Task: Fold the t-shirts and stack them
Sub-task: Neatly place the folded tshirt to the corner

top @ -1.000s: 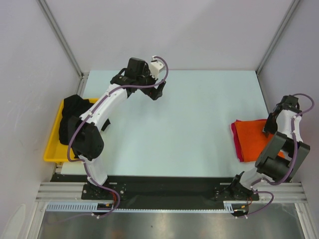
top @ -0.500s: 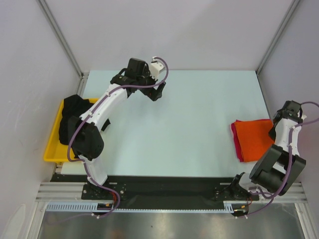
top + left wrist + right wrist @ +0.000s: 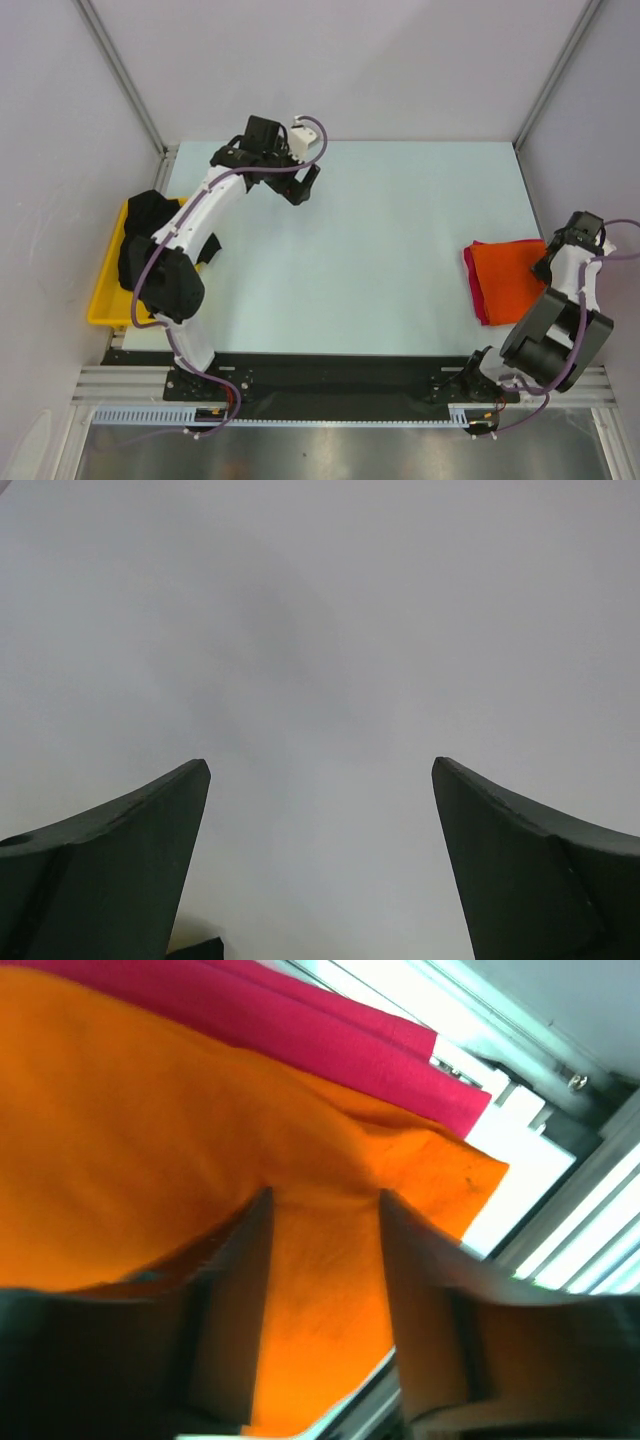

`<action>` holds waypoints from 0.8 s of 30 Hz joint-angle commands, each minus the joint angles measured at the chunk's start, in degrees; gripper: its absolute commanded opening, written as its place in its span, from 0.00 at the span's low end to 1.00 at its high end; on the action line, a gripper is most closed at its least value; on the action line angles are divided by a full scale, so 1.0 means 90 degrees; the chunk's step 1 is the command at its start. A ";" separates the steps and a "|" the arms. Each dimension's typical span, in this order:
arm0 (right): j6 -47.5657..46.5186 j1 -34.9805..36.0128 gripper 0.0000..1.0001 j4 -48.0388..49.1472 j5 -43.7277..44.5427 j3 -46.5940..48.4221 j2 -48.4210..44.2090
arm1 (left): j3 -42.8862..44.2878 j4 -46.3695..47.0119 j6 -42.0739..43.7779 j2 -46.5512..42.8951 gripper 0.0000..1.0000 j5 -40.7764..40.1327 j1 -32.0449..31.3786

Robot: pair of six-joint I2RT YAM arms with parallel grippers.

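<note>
Left gripper [image 3: 300,188] had swung left, wide and empty, while right gripper [image 3: 325,1192] hung part-open over orange shirt [image 3: 505,275] stacked on pink shirt [image 3: 474,287] at right, black shirt [image 3: 140,240] yet unfolded in left tray [image 3: 100,305].

Bright orange t-shirt [image 3: 512,272] with a few small dark specks, plain magenta-pink t-shirt [image 3: 330,1035], plain black t-shirt [image 3: 148,225], solid yellow tray [image 3: 103,305], pale mint-white surface [image 3: 390,230], robot arms [image 3: 215,195] white with black joints, left pincer [image 3: 320,763] with dull dark green fingers [image 3: 110,870]

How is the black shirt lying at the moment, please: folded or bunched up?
Bunched up: the black shirt lies as a loose, lumpy heap in the yellow tray, with no flat, squared outline.
</note>
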 commanded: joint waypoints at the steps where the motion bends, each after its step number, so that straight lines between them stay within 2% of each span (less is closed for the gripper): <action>1: 0.0230 0.0248 0.61 0.0248 0.0061 0.0079 -0.1055 | 0.0256 -0.0459 0.0101 -0.0817 1.00 -0.0062 0.0310; 2: 0.0201 0.0316 0.73 0.0238 0.0120 0.0060 -0.1299 | 0.0178 -0.0509 0.0100 -0.0935 1.00 -0.0013 0.0349; 5: 0.0268 0.0570 0.86 -0.0013 0.0237 0.0021 -0.2208 | -0.0310 -0.0675 0.0178 -0.1462 1.00 -0.0090 0.0388; 6: 0.0308 0.0880 0.87 -0.0103 0.0422 0.0059 -0.2519 | -0.0601 -0.0714 0.0207 -0.1783 1.00 -0.0120 0.0398; 7: 0.0366 0.1019 0.88 -0.0161 0.0375 0.0011 -0.2677 | -0.0768 -0.0724 0.0237 -0.1970 1.00 -0.0169 0.0398; 8: 0.0415 0.1107 0.97 -0.0143 0.0268 -0.0047 -0.2872 | -0.0944 -0.0705 0.0247 -0.2174 1.00 -0.0266 0.0417; 9: 0.0464 0.1214 1.00 -0.0114 0.0016 -0.0125 -0.3203 | -0.1323 -0.0646 0.0257 -0.2583 1.00 -0.0305 0.0417; 13: 0.0728 0.1390 1.00 -0.0181 -0.0474 -0.0262 -0.3926 | -0.2476 -0.0237 0.0315 -0.3834 1.00 -0.0540 0.0417; 14: 0.0796 0.1459 1.00 -0.0269 -0.0523 -0.0311 -0.4054 | -0.3088 -0.0091 0.0325 -0.4117 1.00 -0.0705 0.0417; 16: 0.0816 0.1605 1.00 -0.0318 -0.0680 -0.0457 -0.4434 | -0.3726 0.0301 0.0441 -0.4948 1.00 -0.0881 0.0417; 21: 0.1205 0.1928 1.00 -0.0621 -0.0855 -0.0935 -0.4973 | -0.5034 0.0164 0.0374 -0.5729 1.00 -0.1729 0.0515; 24: 0.1139 0.2172 1.00 -0.0543 -0.1322 -0.0946 -0.5334 | -0.5613 0.0174 0.0228 -0.6072 1.00 -0.1673 0.0797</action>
